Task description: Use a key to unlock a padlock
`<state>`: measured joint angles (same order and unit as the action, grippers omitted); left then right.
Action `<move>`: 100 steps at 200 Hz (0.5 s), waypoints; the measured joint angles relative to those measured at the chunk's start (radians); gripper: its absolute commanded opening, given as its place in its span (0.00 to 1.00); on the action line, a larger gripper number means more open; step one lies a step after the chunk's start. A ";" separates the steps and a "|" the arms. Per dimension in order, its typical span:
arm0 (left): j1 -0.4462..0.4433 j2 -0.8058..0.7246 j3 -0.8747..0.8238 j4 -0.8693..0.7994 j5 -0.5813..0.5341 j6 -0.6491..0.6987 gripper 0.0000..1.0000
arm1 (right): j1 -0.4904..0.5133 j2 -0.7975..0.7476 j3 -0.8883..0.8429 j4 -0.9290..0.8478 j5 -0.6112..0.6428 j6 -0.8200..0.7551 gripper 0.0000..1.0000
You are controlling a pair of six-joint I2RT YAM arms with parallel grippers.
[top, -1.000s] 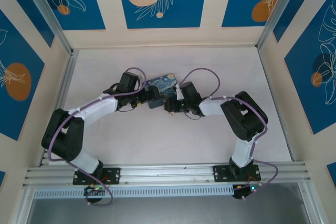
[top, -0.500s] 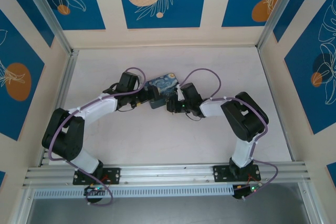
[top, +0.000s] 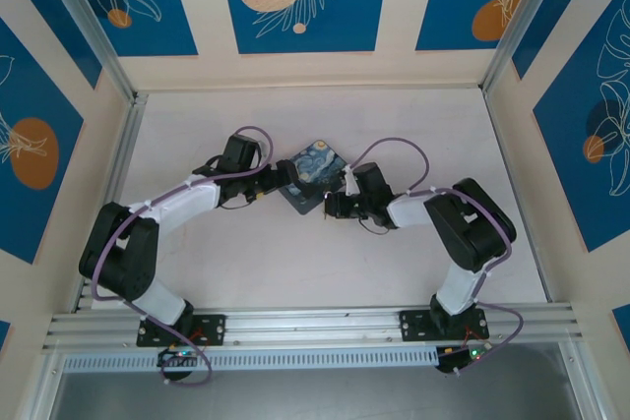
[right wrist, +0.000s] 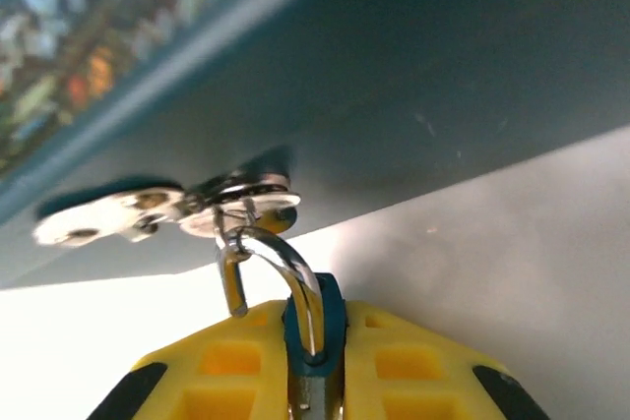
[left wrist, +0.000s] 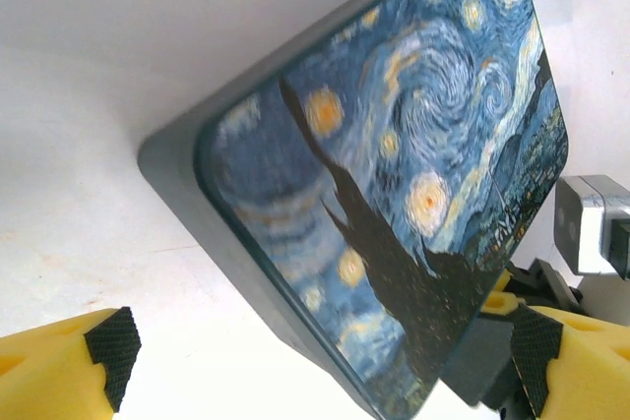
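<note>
As right fingers (right wrist: pixel 423 366) clamp the padlock (right wrist: pixel 313 314), left fingers (left wrist: pixel 110 341) apart at the box (left wrist: pixel 394 145), any tug may drag it.

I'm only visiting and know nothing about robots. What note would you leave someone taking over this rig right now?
Left gripper: open, fingers either side of the night-sky box, not gripping.
Right gripper: shut on the padlock, whose shackle hangs through the box's metal latch.
Done: padlock gripped.
Left to do: let go of the padlock, pull the right gripper back.
</note>
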<state>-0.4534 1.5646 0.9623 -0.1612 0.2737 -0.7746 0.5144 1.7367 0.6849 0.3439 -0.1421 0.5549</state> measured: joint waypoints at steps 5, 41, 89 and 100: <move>0.000 0.000 0.000 0.000 0.001 0.000 0.98 | -0.004 -0.010 -0.011 0.011 -0.015 -0.002 0.40; 0.000 -0.002 0.000 0.005 0.008 0.000 0.98 | -0.071 -0.082 -0.117 0.078 -0.059 0.055 0.41; 0.000 -0.039 0.000 0.005 0.014 0.000 0.98 | -0.142 -0.163 -0.210 0.110 -0.081 0.134 0.40; 0.000 -0.047 0.000 0.007 0.014 0.000 0.99 | -0.142 -0.168 -0.210 0.111 -0.087 0.145 0.40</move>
<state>-0.4538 1.5181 0.9623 -0.1539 0.2882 -0.7750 0.3729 1.5684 0.4751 0.4553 -0.2291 0.6994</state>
